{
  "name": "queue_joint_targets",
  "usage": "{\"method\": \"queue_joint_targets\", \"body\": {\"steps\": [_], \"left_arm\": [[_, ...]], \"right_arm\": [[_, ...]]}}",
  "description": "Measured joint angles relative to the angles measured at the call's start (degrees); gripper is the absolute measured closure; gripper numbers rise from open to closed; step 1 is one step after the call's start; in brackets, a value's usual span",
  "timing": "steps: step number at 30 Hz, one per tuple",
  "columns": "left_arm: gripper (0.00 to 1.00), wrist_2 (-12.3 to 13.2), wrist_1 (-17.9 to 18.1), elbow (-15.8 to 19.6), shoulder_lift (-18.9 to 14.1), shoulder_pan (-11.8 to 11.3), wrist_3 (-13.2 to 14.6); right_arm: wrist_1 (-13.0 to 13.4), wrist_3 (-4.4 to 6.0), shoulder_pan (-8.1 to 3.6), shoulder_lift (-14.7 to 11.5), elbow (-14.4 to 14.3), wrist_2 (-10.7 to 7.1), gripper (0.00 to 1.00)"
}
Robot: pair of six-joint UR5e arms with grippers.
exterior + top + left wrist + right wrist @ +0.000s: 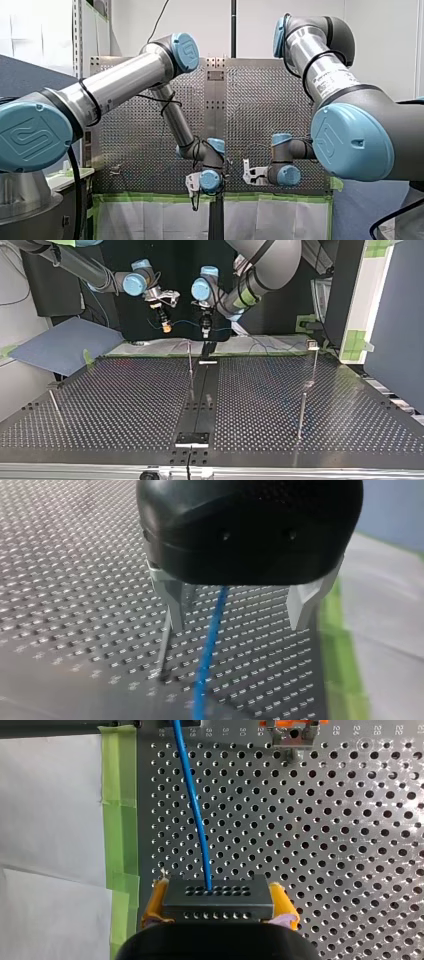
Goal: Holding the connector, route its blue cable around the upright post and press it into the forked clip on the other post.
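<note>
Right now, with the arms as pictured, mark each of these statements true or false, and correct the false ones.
1. The right hand grips the dark connector between yellow pads. True.
2. The left hand is clamped on the blue cable. False: its metal fingers stand apart, and the cable runs between them.
3. The blue cable comes out of the connector's holed face and leads on ahead of the right hand. True.
4. The table is smooth, without holes. False: it is perforated all over.
5. Green tape runs along the table's edge. True.
</note>
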State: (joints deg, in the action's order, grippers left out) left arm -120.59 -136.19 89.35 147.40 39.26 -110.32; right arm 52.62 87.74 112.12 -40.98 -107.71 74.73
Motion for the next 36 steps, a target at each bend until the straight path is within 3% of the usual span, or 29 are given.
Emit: {"method": "queue_joint_targets", "body": {"steps": [10,18,23,25,26,28,29,30,31,32,33,34,35,36], "left_arm": [[0.0,-0.6,-0.1,-1.7,0.0,-2.0,-0.6],[0.0,-3.0,-0.9,-1.7,0.0,-3.5,-0.1],[0.0,-2.3,-0.4,-1.7,0.0,-3.7,1.1],[0.1,-1.9,-0.2,-1.7,0.0,-3.7,1.5],[0.1,-1.7,-0.1,-1.7,0.0,-3.7,1.9],[0.25,-1.2,0.0,-1.6,0.0,-3.7,2.3],[0.25,-0.9,0.1,-1.6,0.0,-3.6,2.6],[0.34,-0.8,0.1,-1.6,0.0,-3.6,2.8],[0.55,-0.7,0.1,-1.6,0.0,-3.5,3.0],[0.55,-0.6,0.1,-1.6,0.0,-3.5,3.1],[0.61,-0.6,0.0,-1.6,0.0,-3.4,3.2],[0.8,-0.7,0.0,-1.6,0.0,-3.4,3.3],[0.8,-0.8,0.0,-1.6,0.0,-3.3,3.4],[0.96,-1.0,0.0,-1.6,0.0,-3.3,3.4]], "right_arm": [[-0.4,0.49,-0.67,0.0,0.2,0.08,1.0],[-0.4,0.81,-1.68,0.0,0.2,0.63,1.0],[-0.4,0.91,-1.91,0.0,0.3,0.73,1.0],[-0.4,0.93,-1.93,0.0,0.3,0.76,1.0],[-0.4,0.94,-1.93,0.0,0.3,0.76,1.0],[-0.4,0.95,-1.94,0.1,0.3,0.77,1.0],[-0.4,0.95,-1.94,0.1,0.3,0.77,1.0],[-0.4,0.95,-1.95,0.1,0.3,0.77,1.0],[-0.4,0.95,-1.95,0.1,0.3,0.78,1.0],[-0.4,0.95,-1.95,0.1,0.3,0.77,1.0],[-0.4,0.96,-1.95,0.0,0.3,0.78,1.0],[-0.4,0.95,-1.95,0.0,0.3,0.78,1.0],[-0.4,0.95,-1.95,0.0,0.3,0.77,1.0],[-0.4,0.95,-1.95,0.0,0.3,0.78,1.0]]}}
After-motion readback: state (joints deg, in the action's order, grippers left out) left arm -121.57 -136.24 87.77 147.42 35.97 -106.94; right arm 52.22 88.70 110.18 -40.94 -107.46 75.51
